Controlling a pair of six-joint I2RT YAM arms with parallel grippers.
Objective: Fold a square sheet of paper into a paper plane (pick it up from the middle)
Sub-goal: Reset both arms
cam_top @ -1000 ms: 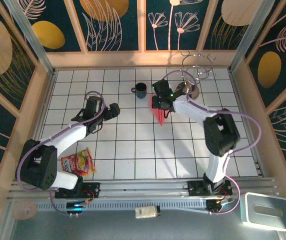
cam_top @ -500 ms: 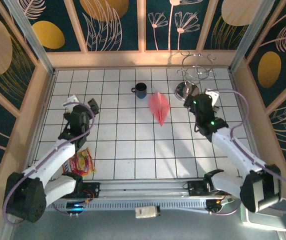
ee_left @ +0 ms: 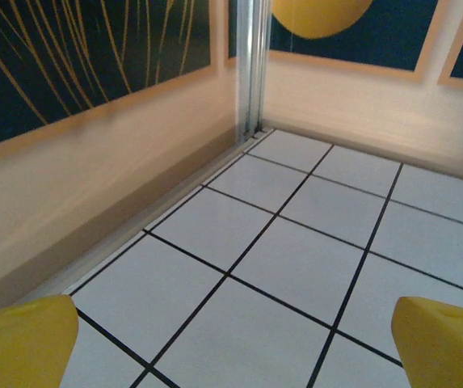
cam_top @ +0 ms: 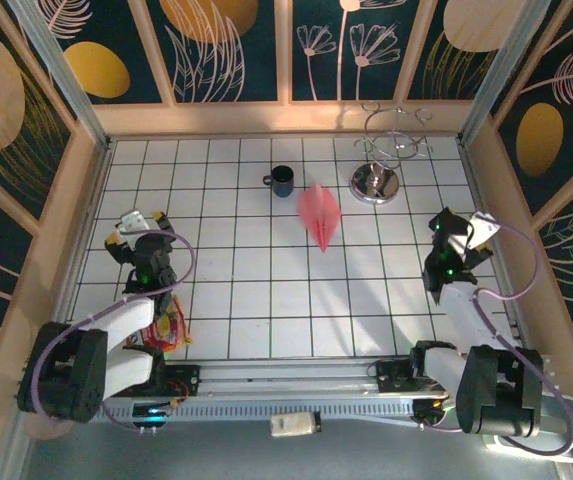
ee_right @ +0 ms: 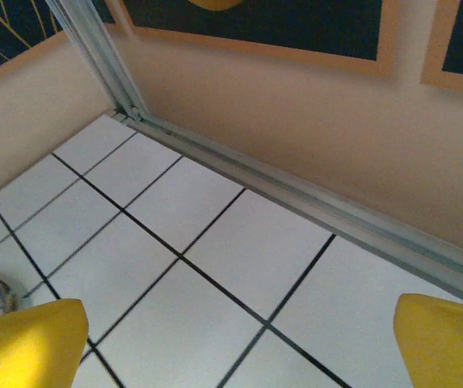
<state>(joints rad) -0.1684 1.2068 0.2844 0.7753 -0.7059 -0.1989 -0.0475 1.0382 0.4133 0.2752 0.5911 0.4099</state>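
Top external: your right pincer has released paper plane and both arms have retreated; left pincer likewise gapes wide, empty; folding looks done.

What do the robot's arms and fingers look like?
The left arm and right arm are white tubes with chunky black joints. A thin purple cable loops along each. The left gripper and right gripper have bright yellow fingertips.
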